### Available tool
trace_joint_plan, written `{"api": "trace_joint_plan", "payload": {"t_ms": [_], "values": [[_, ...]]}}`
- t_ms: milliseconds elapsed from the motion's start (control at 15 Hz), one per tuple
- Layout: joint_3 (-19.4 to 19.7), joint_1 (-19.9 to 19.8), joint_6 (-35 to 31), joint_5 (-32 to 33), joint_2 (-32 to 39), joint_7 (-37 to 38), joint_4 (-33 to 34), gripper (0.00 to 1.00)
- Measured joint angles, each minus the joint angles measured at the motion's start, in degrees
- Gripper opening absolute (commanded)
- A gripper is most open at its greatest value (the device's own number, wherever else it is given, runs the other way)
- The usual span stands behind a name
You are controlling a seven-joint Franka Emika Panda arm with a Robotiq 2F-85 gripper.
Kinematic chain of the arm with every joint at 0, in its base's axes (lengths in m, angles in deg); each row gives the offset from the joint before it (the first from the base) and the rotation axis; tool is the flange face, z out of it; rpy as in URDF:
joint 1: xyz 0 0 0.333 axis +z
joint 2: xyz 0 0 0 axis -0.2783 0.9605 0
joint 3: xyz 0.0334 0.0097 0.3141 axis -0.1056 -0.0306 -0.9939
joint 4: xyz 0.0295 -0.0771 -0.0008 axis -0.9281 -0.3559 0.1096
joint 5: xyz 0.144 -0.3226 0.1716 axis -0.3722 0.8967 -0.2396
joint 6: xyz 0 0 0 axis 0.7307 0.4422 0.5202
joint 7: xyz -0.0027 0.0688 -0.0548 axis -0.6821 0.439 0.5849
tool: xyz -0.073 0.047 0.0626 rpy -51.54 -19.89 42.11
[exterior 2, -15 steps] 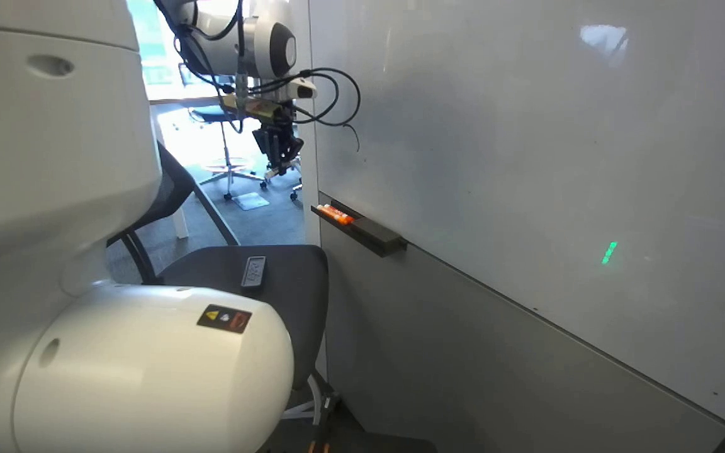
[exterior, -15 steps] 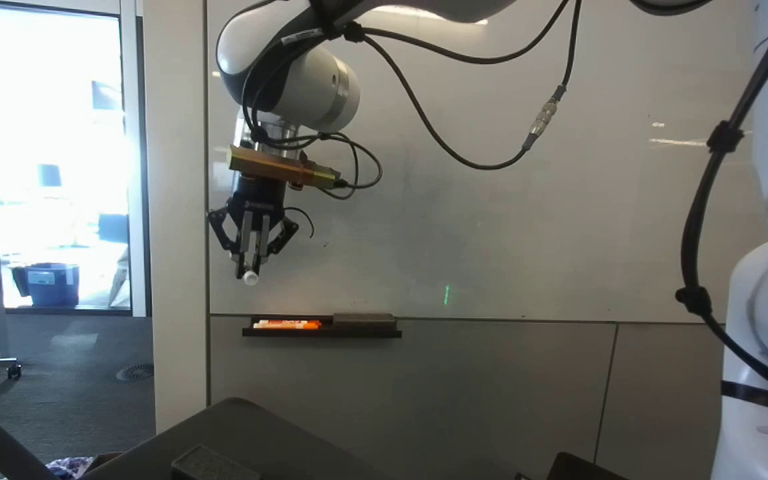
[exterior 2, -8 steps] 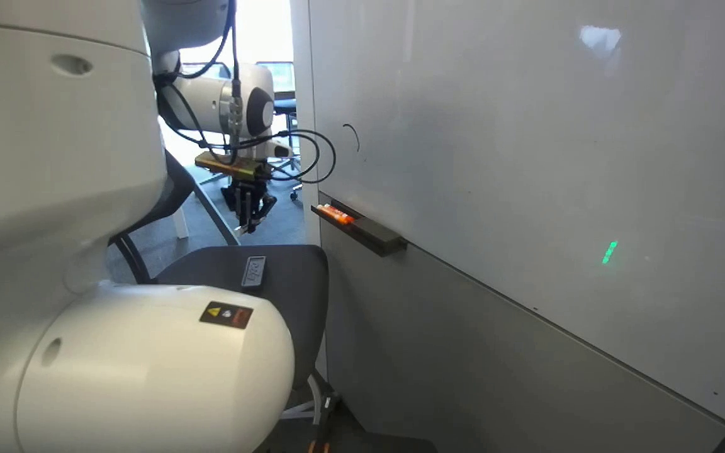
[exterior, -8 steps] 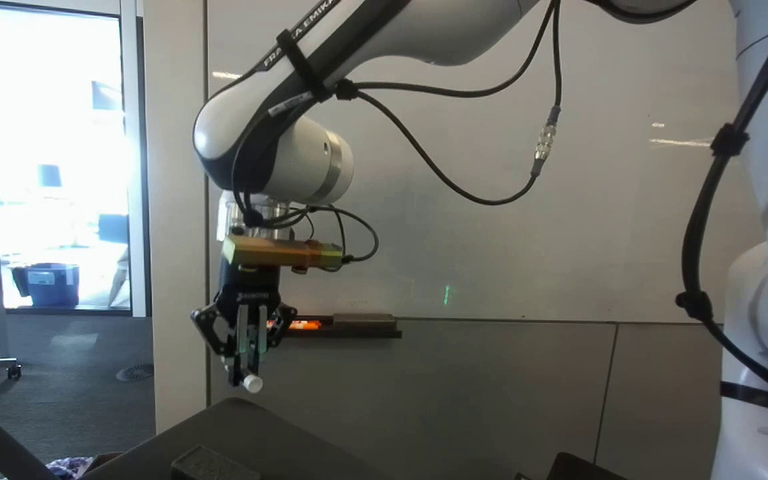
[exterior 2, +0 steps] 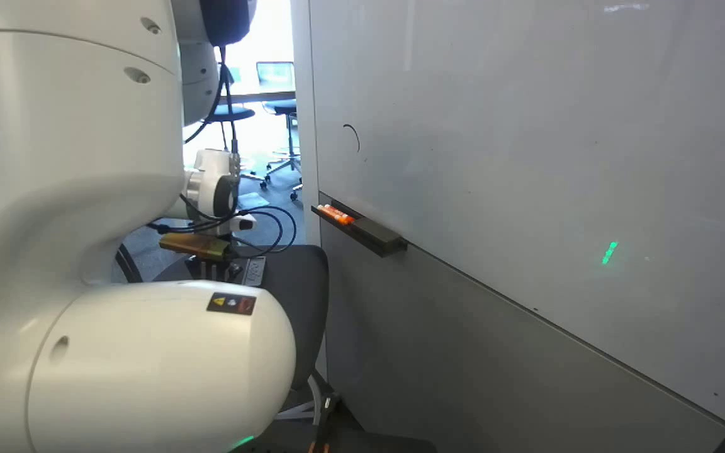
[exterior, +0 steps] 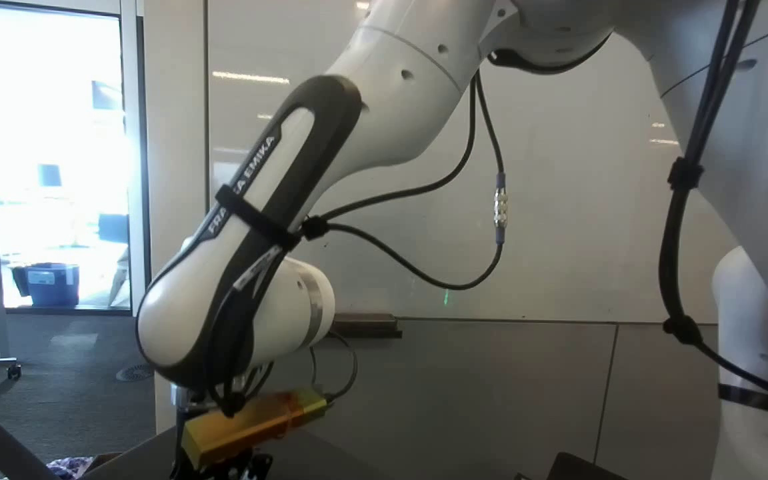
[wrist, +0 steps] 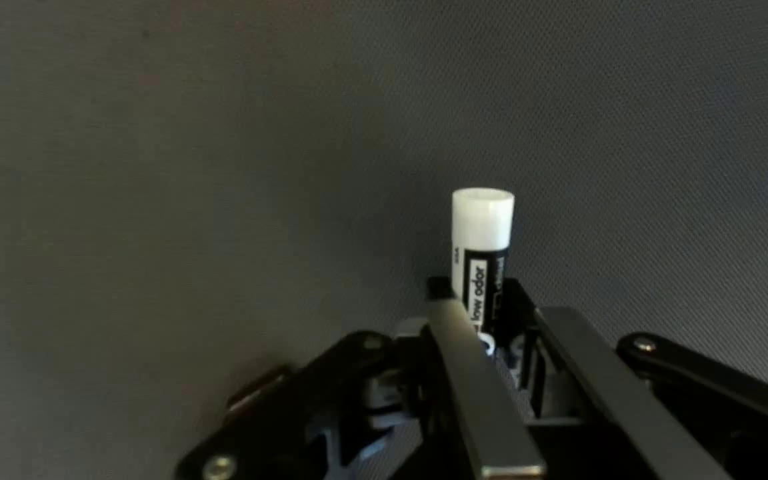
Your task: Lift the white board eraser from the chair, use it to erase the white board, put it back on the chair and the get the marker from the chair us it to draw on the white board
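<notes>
Lowered since the earlier frame, the Robotiq gripper (wrist: 476,293) grasps the marker (wrist: 483,220) low over the dark upholstered chair (exterior 2: 303,289); whether the marker touches the chair cannot be told. The marker's barrel shows a smooth white end with a round rim, then a black panel whose white strip reads "low odor". On the chair lies the whiteboard eraser (exterior 2: 254,272), its lettering unclear. Above the chair, the arm (exterior: 391,107) bears "FRANKA EMIKA", partly under a strap (exterior: 257,219)

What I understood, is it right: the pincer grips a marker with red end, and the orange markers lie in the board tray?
Partly: in the wrist view, the marker gripped by the pincer has a white end, not red. The orange markers do lie in the tray.
</notes>
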Motion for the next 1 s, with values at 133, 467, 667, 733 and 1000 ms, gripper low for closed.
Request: {"api": "trace_joint_plan", "payload": {"t_ms": [133,467,667,733,1000], "values": [[-0.7,0.1,-2.9,-0.6,2.8,-0.6,0.2,0.66],[-0.7,0.9,-3.2,-0.3,0.5,-0.7,-0.6,1.0],[-0.4,1.4,-0.6,0.0,-5.0,-0.2,-3.3,1.0],[-0.4,1.5,1.0,0.3,-7.3,0.3,-4.4,1.0],[-0.4,1.9,7.2,2.6,-17.2,4.5,-8.9,1.0]]}}
